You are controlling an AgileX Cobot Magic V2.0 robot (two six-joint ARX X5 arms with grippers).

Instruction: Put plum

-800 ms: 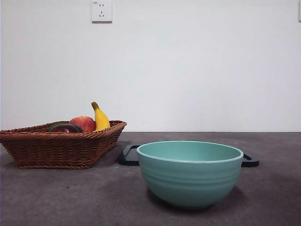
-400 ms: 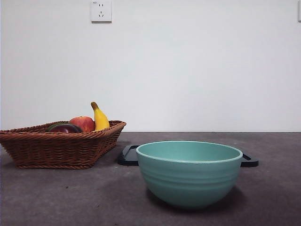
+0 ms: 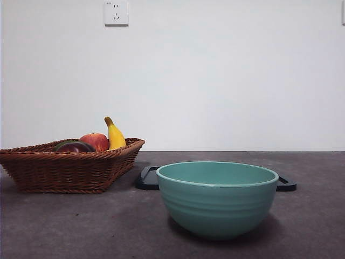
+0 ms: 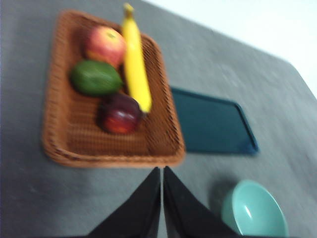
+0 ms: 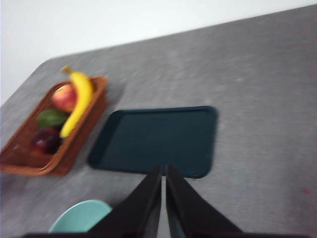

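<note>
Grey table point(image 3: 323, 216): plum point(image 4: 120, 113) in basket point(image 4: 64, 148); both hands shut and empty.

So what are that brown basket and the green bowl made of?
The basket looks like woven wicker or rattan: brown strands and a braided rim. The bowl looks like glazed ceramic, possibly melamine: smooth teal surface, soft sheen, ridged bands around its side.

Wicker basket point(image 3: 64, 171) holds apple point(image 3: 96, 141), banana point(image 3: 114, 135), green fruit point(image 4: 95, 78); beside it, dark tray point(image 4: 212, 122) and teal bowl point(image 3: 216, 197).
</note>
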